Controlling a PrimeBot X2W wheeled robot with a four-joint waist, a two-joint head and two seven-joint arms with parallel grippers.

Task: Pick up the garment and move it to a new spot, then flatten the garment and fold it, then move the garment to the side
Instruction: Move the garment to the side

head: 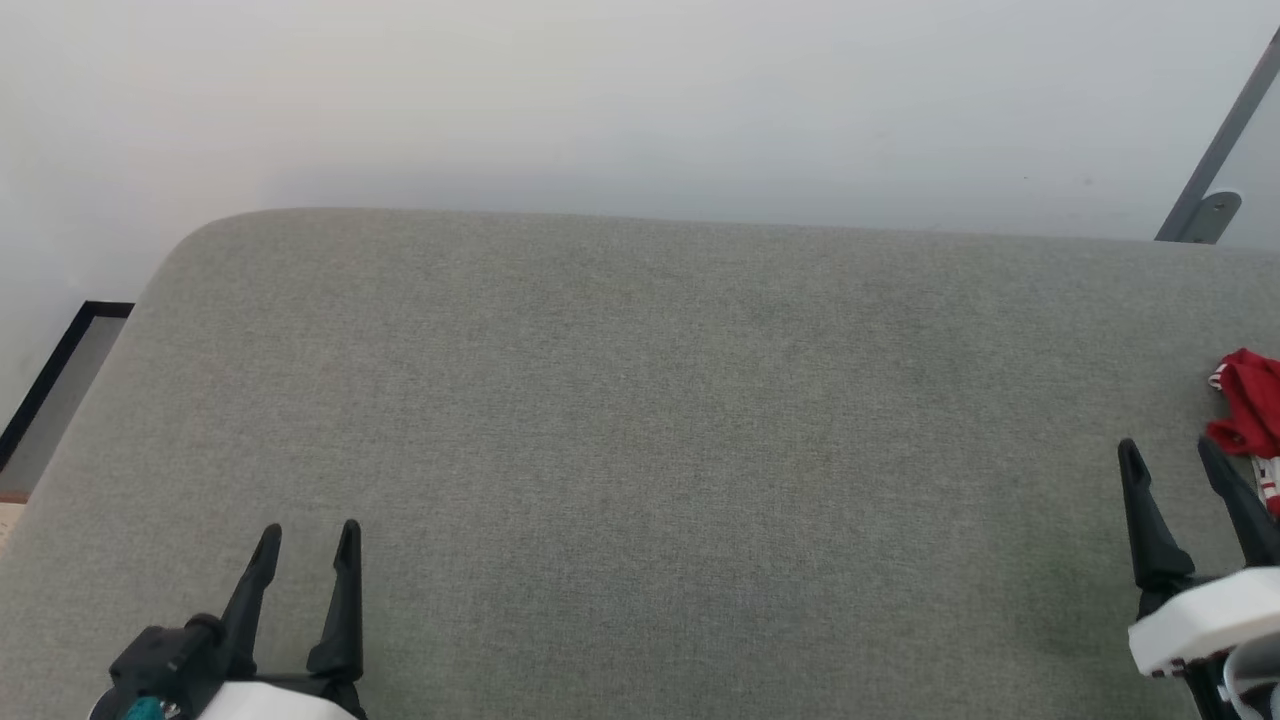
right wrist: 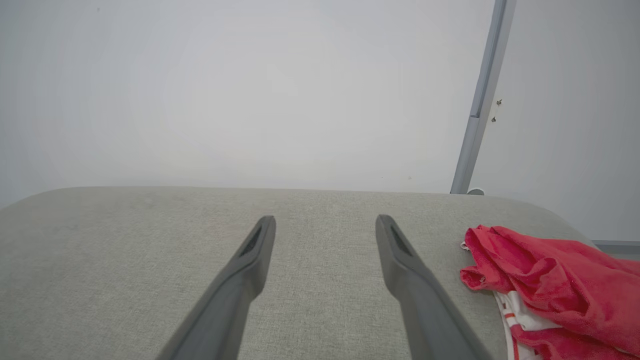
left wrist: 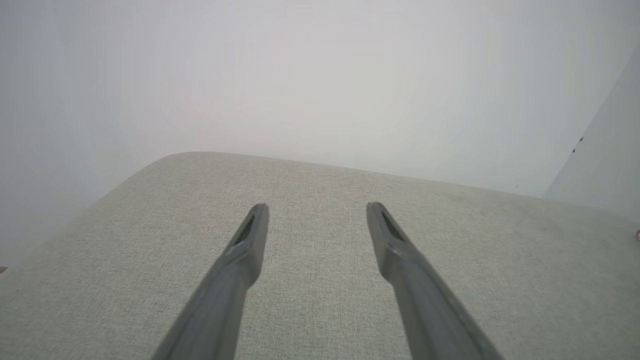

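Red sports jersey with white-and-red striped trim [right wrist: 550, 285] lies bunched at the right end of the grey fabric cushion [head: 640, 400], neither flat nor folded where visible and partly cut off by the frame edge. Left gripper [head: 311, 527] and right gripper [head: 1168, 447]: both jaws released, holding nothing, the right one just beside the heap. This fits a heap awaiting pickup, or 1 already set aside. Any grasp should pinch 1 raised fold, not the cushion. Containers: none to report.

garment [head: 1248, 405] on cushion [head: 640, 450], at its right edge; wall [head: 640, 100] behind cushion
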